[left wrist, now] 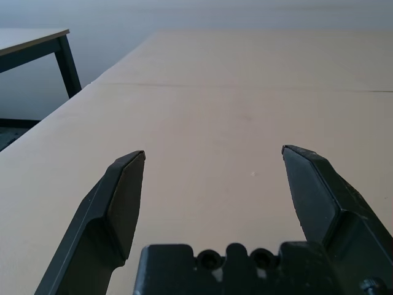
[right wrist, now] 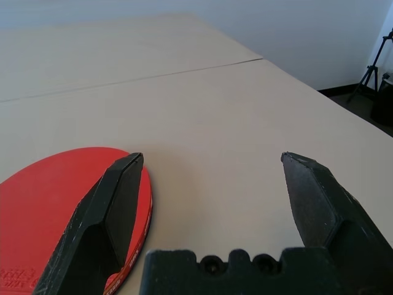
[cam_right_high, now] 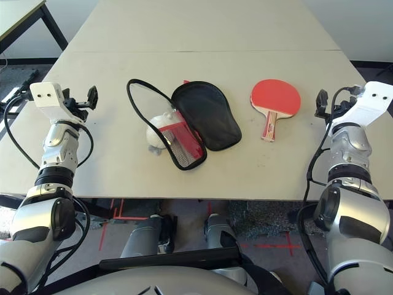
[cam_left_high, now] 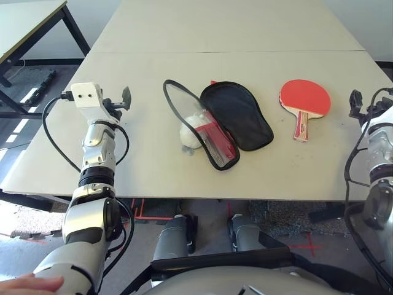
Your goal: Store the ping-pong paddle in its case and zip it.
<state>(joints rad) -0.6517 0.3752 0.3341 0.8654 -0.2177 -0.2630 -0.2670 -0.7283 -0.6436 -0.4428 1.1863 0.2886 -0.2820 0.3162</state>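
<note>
The ping-pong paddle (cam_left_high: 305,97) lies flat on the table, right of centre, red face up and handle toward me. The case (cam_left_high: 236,114) lies unzipped and spread open at the middle, black lining up, its other half with red fabric and black trim to the left. A small pale fluffy thing lies partly under that left half. My left gripper (cam_left_high: 123,98) hovers open over the table's left part, well left of the case. My right gripper (cam_right_high: 321,102) is open just right of the paddle, whose red face (right wrist: 55,196) lies beside one finger (right wrist: 116,209).
The table (cam_left_high: 147,166) has a seam across its far part and its front edge near me. A second table (cam_left_high: 24,18) stands at the far left. A person's hand (cam_left_high: 31,284) rests on my left arm at the bottom corner.
</note>
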